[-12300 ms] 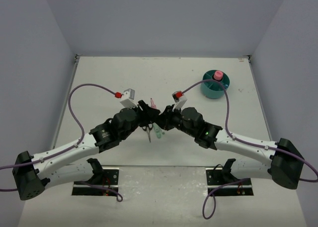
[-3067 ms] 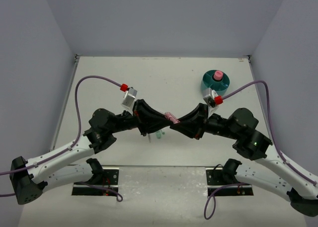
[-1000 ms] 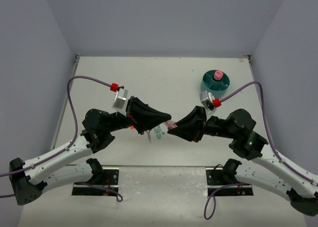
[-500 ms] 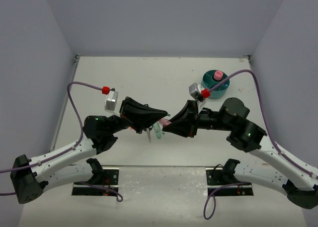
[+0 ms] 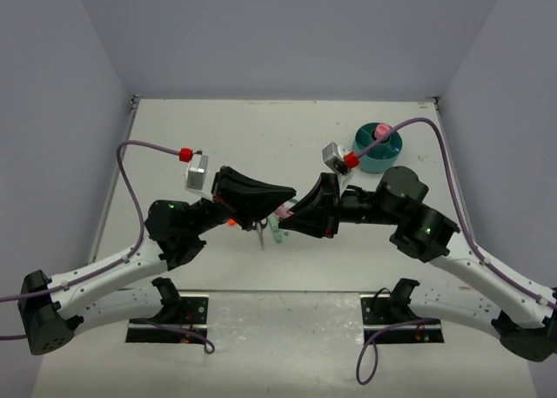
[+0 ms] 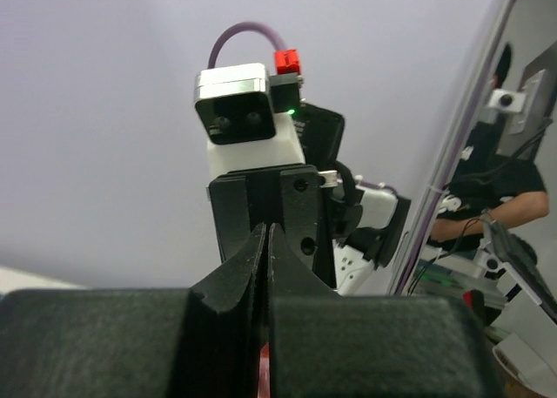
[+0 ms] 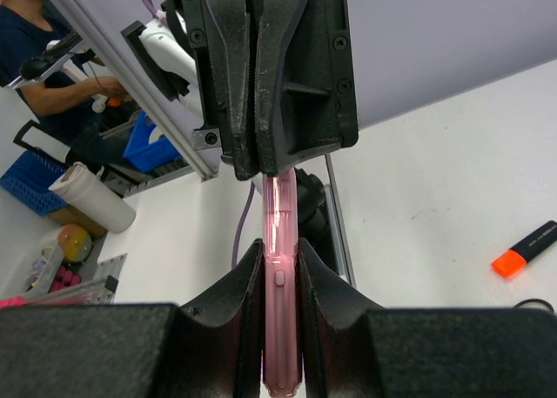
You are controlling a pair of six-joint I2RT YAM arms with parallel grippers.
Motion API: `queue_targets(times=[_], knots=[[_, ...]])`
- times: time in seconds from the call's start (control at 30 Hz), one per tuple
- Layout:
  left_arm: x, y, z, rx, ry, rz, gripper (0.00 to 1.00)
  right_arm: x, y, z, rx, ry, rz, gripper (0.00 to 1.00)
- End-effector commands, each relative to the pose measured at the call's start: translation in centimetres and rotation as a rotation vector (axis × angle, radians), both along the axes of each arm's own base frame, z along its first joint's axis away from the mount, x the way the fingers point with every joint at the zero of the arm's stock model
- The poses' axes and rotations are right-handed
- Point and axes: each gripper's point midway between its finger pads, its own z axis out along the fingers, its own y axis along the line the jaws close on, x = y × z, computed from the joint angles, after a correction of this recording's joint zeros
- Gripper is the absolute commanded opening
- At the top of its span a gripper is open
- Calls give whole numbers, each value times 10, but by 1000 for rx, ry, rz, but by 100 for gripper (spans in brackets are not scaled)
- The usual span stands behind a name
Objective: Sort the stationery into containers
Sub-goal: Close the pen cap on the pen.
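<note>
My right gripper [image 7: 280,272] is shut on a pink highlighter [image 7: 280,241] and holds it in the air above the table's front middle [image 5: 282,212]. Its far end reaches the fingertips of my left gripper [image 7: 277,173], whose jaws are pressed together [image 6: 264,232]; I cannot tell if they pinch the tip. Below them lie black-handled scissors [image 5: 260,233] and a green highlighter [image 5: 277,233]. An orange highlighter [image 7: 526,250] lies on the table. The round teal organizer [image 5: 389,157] stands at the back right with a pink-capped bottle [image 5: 380,133] in it.
Both arms meet nose to nose over the front middle of the white table [image 5: 287,137]. Grey walls close in the left, right and back. The right arm's purple cable [image 5: 435,137] arcs over the organizer.
Both grippers with the pink highlighter between them have shifted a little to the left. The right arm's wrist has swung up and back towards the organizer.
</note>
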Motion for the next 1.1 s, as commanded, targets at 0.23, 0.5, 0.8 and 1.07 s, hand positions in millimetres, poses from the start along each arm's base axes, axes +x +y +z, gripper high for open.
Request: queue_targets(times=[0.23,0.5,0.8,1.07], knots=[[3,-21,-27,298,72,36,8,24,4,6,174,-34,-118,0],[0,8,-14,235,60,106,59,21,-19,-5,184,-40,-194,0],[-28,-1,-18,224,-19,-53,57,-2,-44,13,246,-86,-168,0],[-32,-20,-19,216,2,-155,47,-9,-43,21,253,-99,-125,0]])
